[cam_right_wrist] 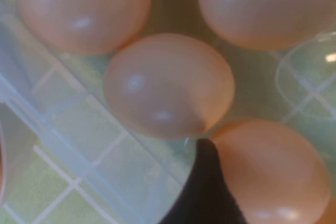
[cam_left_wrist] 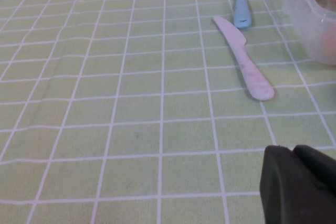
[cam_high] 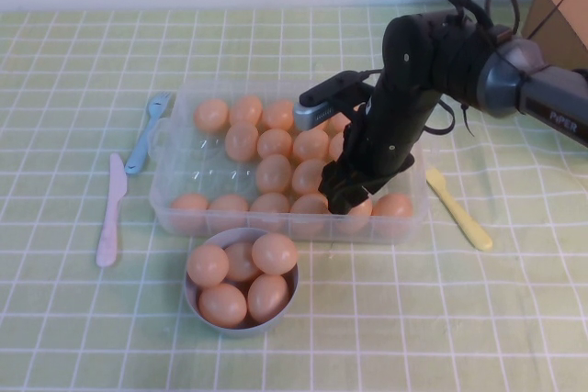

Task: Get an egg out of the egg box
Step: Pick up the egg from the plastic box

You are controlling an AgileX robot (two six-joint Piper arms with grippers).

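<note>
A table (cam_high: 83, 328) covered in a green checked cloth is seen, on which are laid the egg box (cam_high: 171, 197), a grey bowl (cam_high: 195, 308) just in front of it, a blue fork (cam_high: 148, 130) and a pink knife (cam_high: 111, 210) to its left, and a yellow knife (cam_high: 458, 208) to its right.

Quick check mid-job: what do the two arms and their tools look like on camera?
The right arm is glossy black with a grey forearm marked PIPER in white, loose black cables looping above, and a black right tool over the clear plastic egg box. The left tool shows only as matte black casing.
</note>
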